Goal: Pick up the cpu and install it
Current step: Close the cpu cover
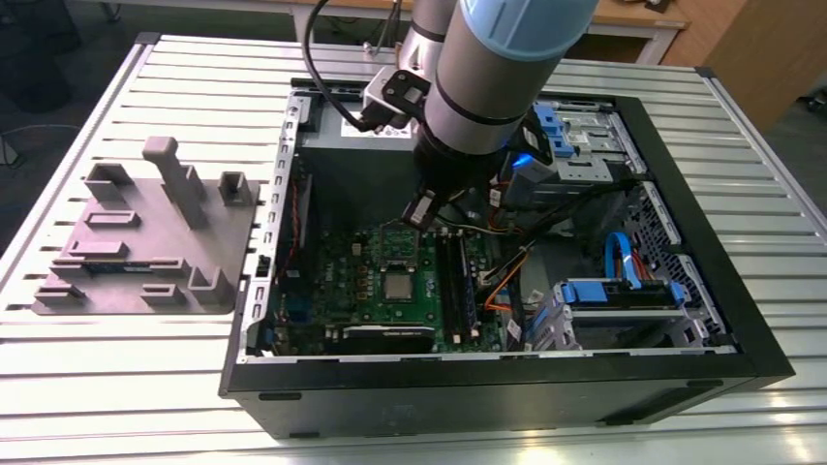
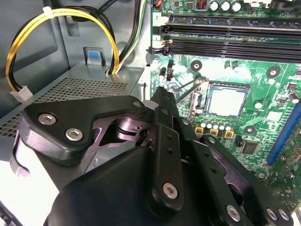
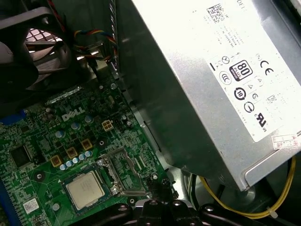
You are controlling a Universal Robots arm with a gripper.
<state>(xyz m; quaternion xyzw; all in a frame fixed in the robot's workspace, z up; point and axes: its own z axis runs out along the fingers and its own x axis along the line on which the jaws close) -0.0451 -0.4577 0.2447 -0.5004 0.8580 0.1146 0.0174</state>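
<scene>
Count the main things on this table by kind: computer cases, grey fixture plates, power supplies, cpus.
open computer case: 1
grey fixture plate: 1, beside the case on the exterior view's left
power supply: 1, inside the case
cpu: 1, lying in the motherboard socket
Total: 4

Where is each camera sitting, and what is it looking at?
Exterior view: high up, looking down into the computer case; the arm and gripper show.
First wrist view: on the arm, facing the motherboard; gripper tip shows.
Second wrist view: on the arm, facing the motherboard over the gripper.
Shared: both wrist views show the cpu in its socket.
</scene>
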